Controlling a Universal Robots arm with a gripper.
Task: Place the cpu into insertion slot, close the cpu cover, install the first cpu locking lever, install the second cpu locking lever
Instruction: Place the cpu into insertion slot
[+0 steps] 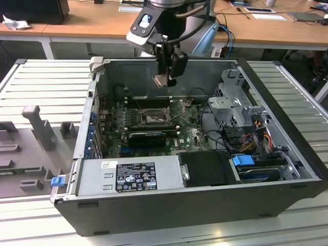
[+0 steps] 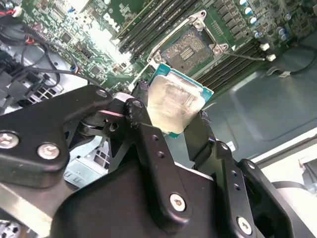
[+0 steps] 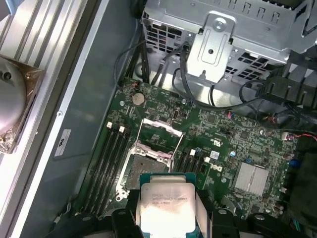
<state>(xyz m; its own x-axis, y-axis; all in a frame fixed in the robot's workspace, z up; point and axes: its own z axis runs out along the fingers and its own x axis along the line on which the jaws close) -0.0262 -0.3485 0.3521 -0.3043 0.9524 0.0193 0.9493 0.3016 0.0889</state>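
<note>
While the tool (image 1: 168,77), clamped on the edges of the cpu (image 2: 176,101), hangs above the open insertion slot (image 1: 152,119) inside the computer case (image 1: 169,207), clean seating would call for a level, corner-matched descent.

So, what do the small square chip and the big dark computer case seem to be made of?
The small silvery-tan square chip: metal lid, dull smeared sheen, on a teal edge, probably circuit board. The big dark grey computer case: likely painted sheet metal, thin folded walls, matte.
</note>
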